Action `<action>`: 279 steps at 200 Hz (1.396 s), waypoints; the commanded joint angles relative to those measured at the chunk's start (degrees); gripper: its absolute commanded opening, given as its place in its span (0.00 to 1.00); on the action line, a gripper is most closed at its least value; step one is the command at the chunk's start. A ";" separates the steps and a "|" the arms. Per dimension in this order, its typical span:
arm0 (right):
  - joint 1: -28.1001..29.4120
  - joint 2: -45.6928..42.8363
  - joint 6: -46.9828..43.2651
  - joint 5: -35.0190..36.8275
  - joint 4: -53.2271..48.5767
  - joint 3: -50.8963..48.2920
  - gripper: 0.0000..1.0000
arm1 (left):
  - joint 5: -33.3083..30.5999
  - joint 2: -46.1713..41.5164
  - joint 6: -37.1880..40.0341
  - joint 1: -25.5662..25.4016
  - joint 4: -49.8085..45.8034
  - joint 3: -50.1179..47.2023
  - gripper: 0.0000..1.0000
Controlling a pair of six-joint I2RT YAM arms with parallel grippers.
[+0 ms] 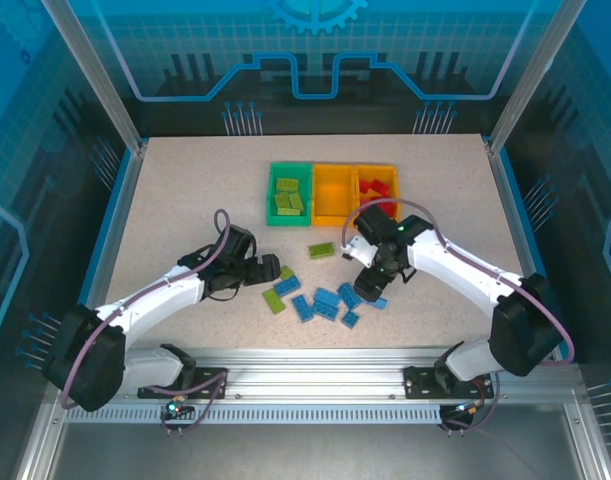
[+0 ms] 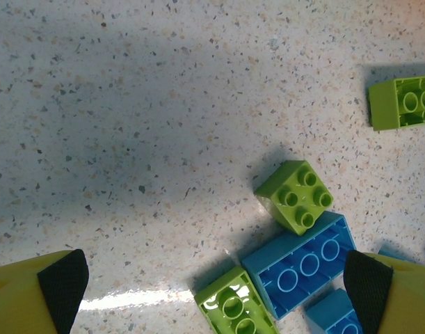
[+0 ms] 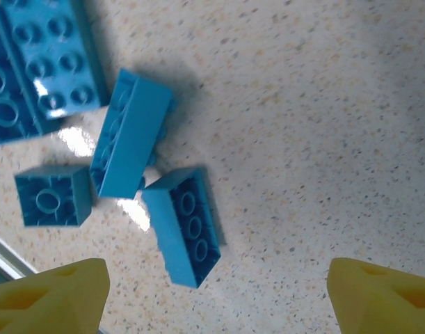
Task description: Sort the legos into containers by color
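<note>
The containers stand in a row at the back: a green bin [image 1: 288, 193] holding lime legos, a middle orange-yellow bin [image 1: 334, 195], and a right one [image 1: 377, 187] holding red legos. Loose blue legos [image 1: 325, 303] and lime legos [image 1: 275, 300] lie between the arms. My left gripper [image 1: 261, 272] [image 2: 215, 303] is open, low over an upturned lime brick [image 2: 240, 309], beside an upturned blue brick [image 2: 302, 264] and a square lime brick [image 2: 295, 196]. My right gripper [image 1: 365, 292] [image 3: 215, 299] is open above an upturned blue brick [image 3: 184, 226], not touching it.
One lime brick [image 1: 321, 249] lies apart, just in front of the bins. More blue bricks [image 3: 129, 132] crowd the left of the right wrist view. A metal rail [image 1: 315, 365] runs along the table's near edge. Glass walls with metal posts enclose the table.
</note>
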 commanded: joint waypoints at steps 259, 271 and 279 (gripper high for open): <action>0.90 -7.73 2.13 5.04 11.39 -6.15 0.18 | 0.03 0.83 2.52 0.91 0.23 1.49 0.99; -1.51 -9.33 3.33 2.09 12.48 -4.39 0.18 | 0.03 0.76 2.56 0.83 0.15 1.56 0.99; -3.10 -9.76 4.49 -0.49 13.01 -2.67 0.18 | 0.07 0.70 2.64 0.85 0.11 1.64 0.99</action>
